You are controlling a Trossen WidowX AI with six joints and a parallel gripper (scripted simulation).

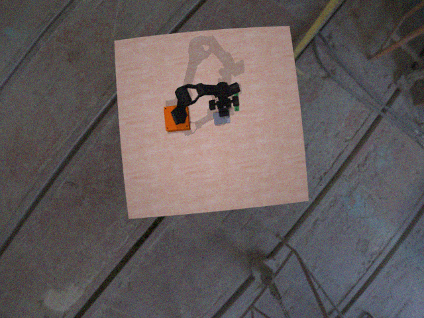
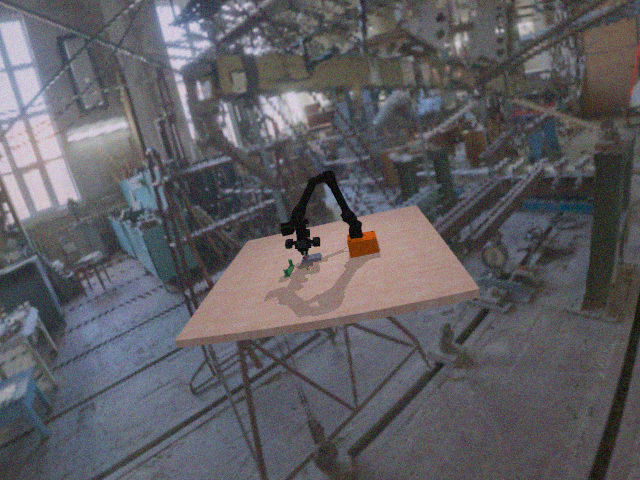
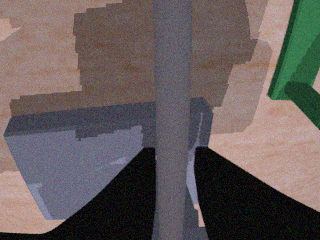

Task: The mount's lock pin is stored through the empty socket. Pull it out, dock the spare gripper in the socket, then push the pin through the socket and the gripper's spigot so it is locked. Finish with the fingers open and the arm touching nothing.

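Observation:
My gripper (image 2: 303,253) (image 3: 174,158) points down and is slightly open, with a narrow gap between its dark fingertips. A grey rod (image 3: 172,65), which looks like the lock pin, runs down the wrist view in front of that gap; no grip on it shows. A blue-grey block (image 1: 221,120) (image 2: 313,257) (image 3: 55,170), seemingly the mount, lies beneath the fingers; they and the rod partly cover it. The socket cannot be made out. A green part (image 1: 236,108) (image 2: 288,268) (image 3: 300,40), which looks like the spare gripper, stands apart beside the block.
The arm's base stands on an orange box (image 1: 170,126) (image 2: 364,248), on the other side of the block from the green part. All stand on a pale wooden table (image 1: 205,177) (image 2: 408,273). The arm is bent high above the table and casts a shadow on it.

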